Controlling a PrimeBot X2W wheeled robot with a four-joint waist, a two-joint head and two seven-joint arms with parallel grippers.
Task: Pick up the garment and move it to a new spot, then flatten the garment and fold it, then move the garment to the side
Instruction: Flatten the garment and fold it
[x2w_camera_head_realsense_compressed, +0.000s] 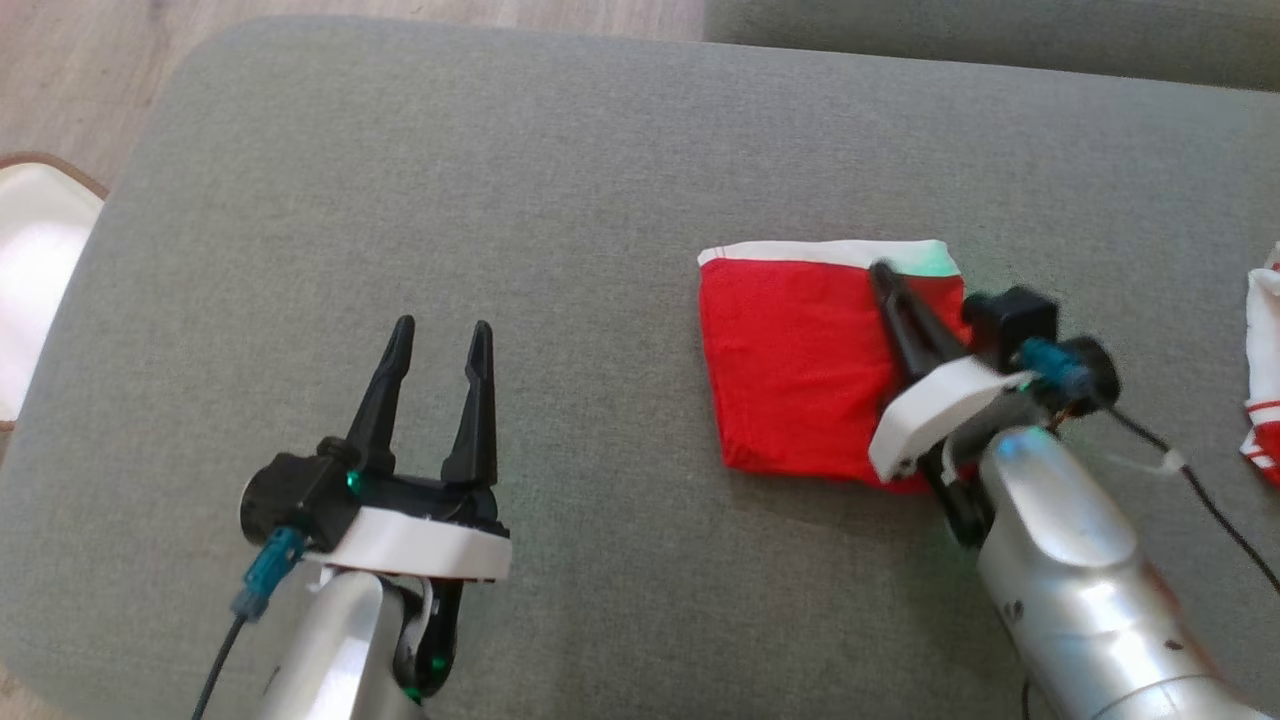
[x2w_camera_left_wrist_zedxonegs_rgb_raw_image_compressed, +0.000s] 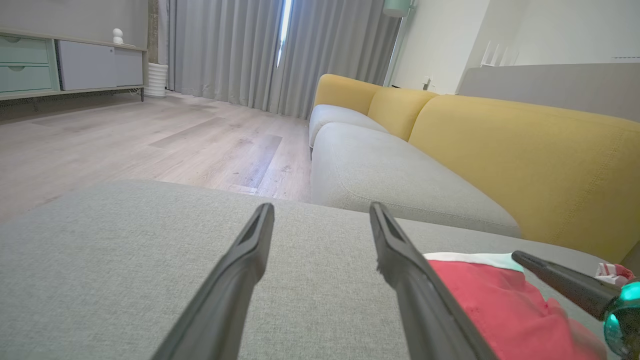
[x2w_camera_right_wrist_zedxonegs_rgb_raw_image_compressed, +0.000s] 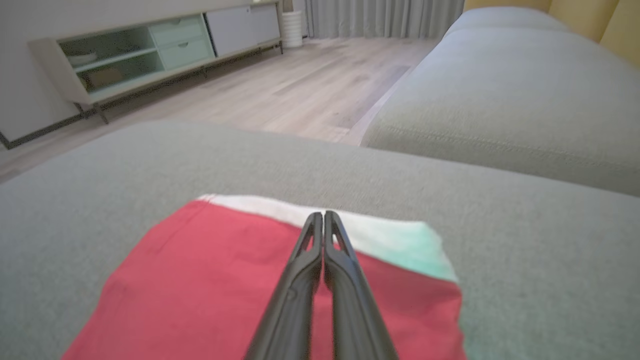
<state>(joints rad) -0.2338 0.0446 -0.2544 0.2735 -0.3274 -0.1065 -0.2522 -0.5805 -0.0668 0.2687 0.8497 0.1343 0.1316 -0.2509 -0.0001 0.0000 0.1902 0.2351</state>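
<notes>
Item, folded red garment (x2w_camera_head_realsense_compressed: 800, 370) with a white band along its far edge: it is lying flat as a rough square on the grey fabric cushion (x2w_camera_head_realsense_compressed: 500, 150), right of the cushion's centre, with its corners neatly stacked and no loose sleeve showing. Item, right gripper (x2w_camera_head_realsense_compressed: 882, 270): it is reaching in from the near right and lying over the right part of the garment, its claw clenched with the two dark fingers pressed together. In the right wrist view (x2w_camera_right_wrist_zedxonegs_rgb_raw_image_compressed: 322, 215) the tips are sitting over the white band and no cloth is showing between them. Whether the fingers are touching the fabric cannot be told. Item, left gripper (x2w_camera_head_realsense_compressed: 442, 326): it is hovering over bare cushion well to the left of the garment, its claw released, fingers spread wide and carrying nothing. In the left wrist view (x2w_camera_left_wrist_zedxonegs_rgb_raw_image_compressed: 321, 207) the garment (x2w_camera_left_wrist_zedxonegs_rgb_raw_image_compressed: 500, 310) is appearing just to the right of its right finger. Item, a white and red striped cloth (x2w_camera_head_realsense_compressed: 1262, 370): it is lying at the cushion's far right edge, well apart from the folded piece. Item, sofa with yellow backrests (x2w_camera_left_wrist_zedxonegs_rgb_raw_image_compressed: 525, 160): it is standing beyond the cushion, with wooden floor (x2w_camera_left_wrist_zedxonegs_rgb_raw_image_compressed: 150, 140) to its left.
</notes>
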